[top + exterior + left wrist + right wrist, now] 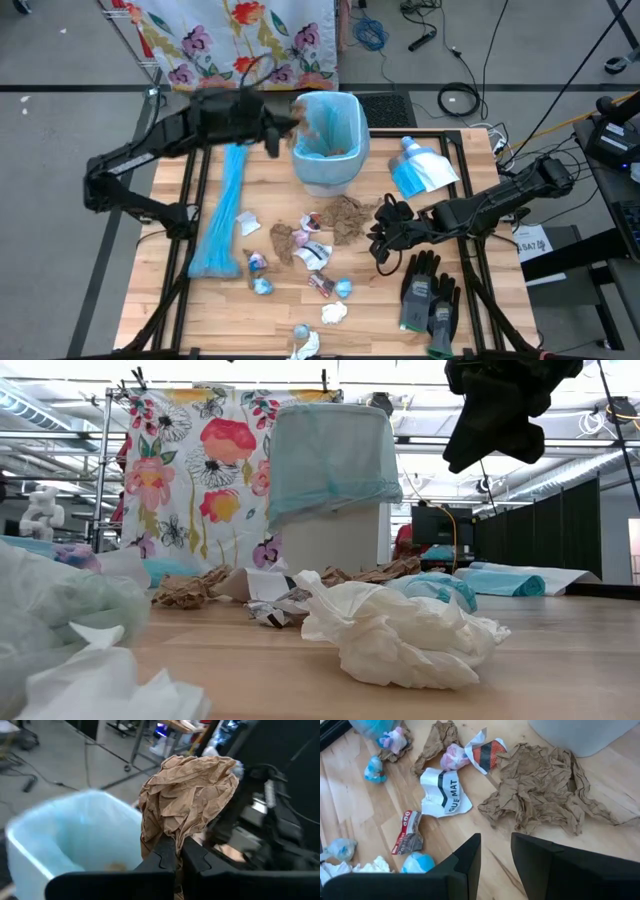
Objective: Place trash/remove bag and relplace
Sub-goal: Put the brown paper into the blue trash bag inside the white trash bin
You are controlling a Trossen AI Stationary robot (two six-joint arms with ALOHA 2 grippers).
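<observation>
The white bin [328, 140] with its blue bag liner stands at the table's far middle. My left gripper [283, 128] is raised beside the bin's left rim, shut on a crumpled brown paper wad [187, 795]. Trash scraps lie in front of the bin: a large flat brown paper [540, 790], small wrappers [445, 795] and a white tissue wad [395, 635]. My right gripper [495, 855] hangs open over the table just right of the flat brown paper, with nothing between its fingers. My left gripper pinches the wad's lower end [172, 837] between its two fingers. The fingers [162, 860] come nearly level from the table's left. The wad stands out past the fingertips, lifted clear of the table, at the bin's left rim [300, 125].
A long roll of blue bags [222, 215] lies on the table's left side. A blue-and-white packet [420, 170] lies right of the bin. A pair of grey-black gloves [430, 300] lies at the near right. A flowered cloth [240, 35] hangs beyond the far edge.
</observation>
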